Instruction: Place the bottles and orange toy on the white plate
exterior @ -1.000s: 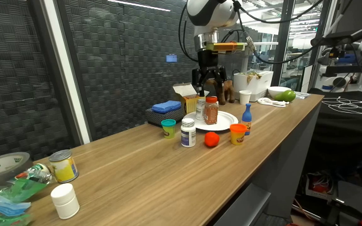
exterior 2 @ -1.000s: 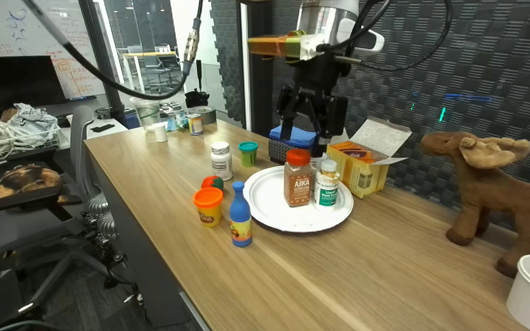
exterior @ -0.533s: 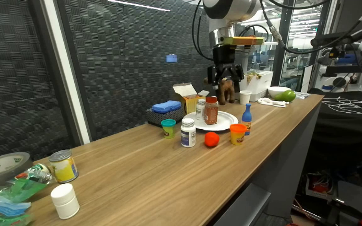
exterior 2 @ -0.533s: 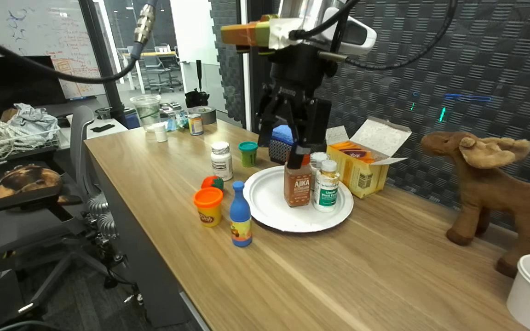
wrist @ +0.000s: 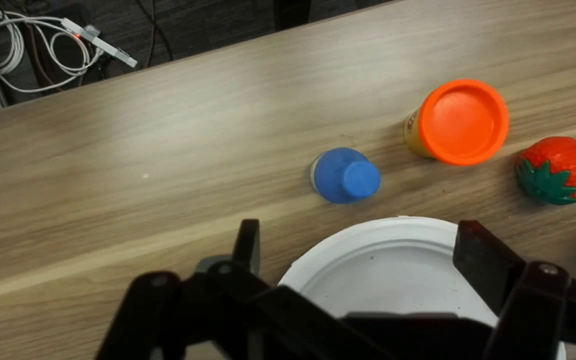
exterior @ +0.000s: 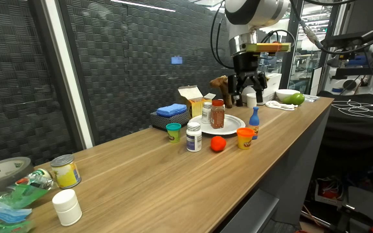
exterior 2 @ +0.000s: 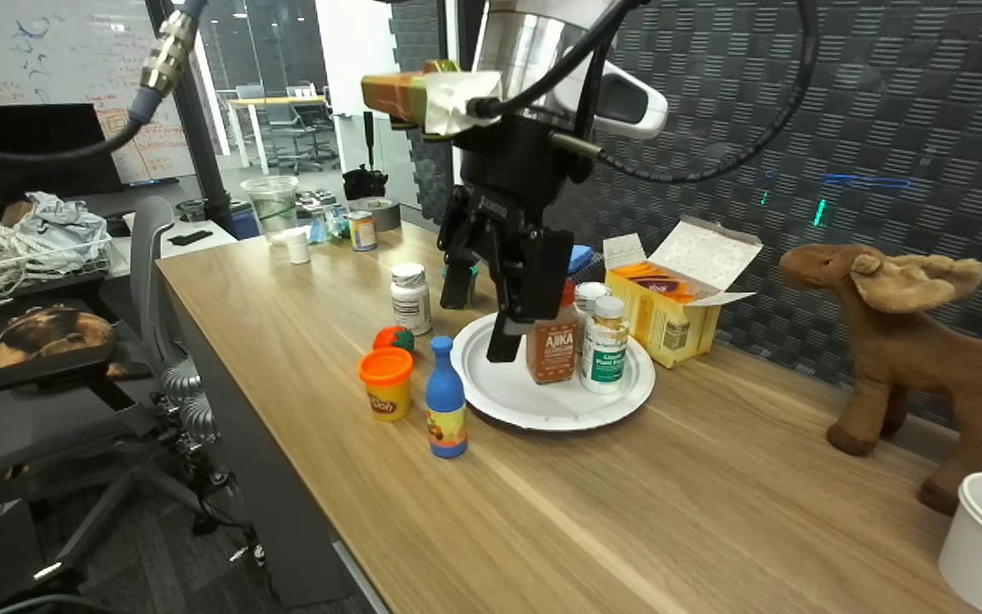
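On the white plate (exterior 2: 508, 401) stand three bottles: a brown red-capped one (exterior 2: 551, 341), a white one with a green label (exterior 2: 605, 350), and another white bottle (exterior: 206, 113) partly hidden. Off the plate, upright on the table, are a blue bottle (wrist: 343, 175) with a yellow label and a white bottle (exterior 2: 410, 298). The orange toy (wrist: 568, 165), a red-orange strawberry with green leaves, lies beside the orange-lidded tub. My gripper (wrist: 360, 225) is open above the plate's near part, nothing between its fingers; the blue bottle stands just beyond the fingertips in the wrist view.
An orange-lidded yellow tub (wrist: 463, 122) stands between the blue bottle and the toy. A teal-lidded tub (exterior: 173, 133), a black box with blue cloth (exterior: 170, 115), an open yellow carton (exterior 2: 670, 315) and a plush moose (exterior 2: 900, 333) stand around the plate.
The arm has swung rightward in one exterior view, leftward and lower in another, bringing the gripper from behind the bottles on the plate toward the blue bottle. It stayed open; objects kept their places.
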Controlling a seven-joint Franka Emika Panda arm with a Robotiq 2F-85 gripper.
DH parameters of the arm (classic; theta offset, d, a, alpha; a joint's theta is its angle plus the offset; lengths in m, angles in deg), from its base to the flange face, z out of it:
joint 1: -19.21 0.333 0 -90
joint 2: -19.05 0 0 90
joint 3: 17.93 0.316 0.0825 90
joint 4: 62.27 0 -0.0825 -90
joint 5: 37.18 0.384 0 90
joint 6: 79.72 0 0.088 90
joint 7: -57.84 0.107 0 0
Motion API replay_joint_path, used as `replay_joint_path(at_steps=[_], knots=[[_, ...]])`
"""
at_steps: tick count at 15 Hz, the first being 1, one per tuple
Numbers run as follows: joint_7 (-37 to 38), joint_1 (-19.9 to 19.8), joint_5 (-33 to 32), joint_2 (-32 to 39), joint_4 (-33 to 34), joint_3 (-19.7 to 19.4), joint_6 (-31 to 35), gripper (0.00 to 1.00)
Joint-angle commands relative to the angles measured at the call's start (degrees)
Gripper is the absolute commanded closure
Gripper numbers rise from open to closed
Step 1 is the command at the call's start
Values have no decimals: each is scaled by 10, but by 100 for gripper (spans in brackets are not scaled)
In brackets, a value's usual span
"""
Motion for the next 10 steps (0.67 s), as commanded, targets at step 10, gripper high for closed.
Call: replay_joint_path(at_steps=[10], knots=[[17, 0, 40, -78, -101, -12, 57, 0]])
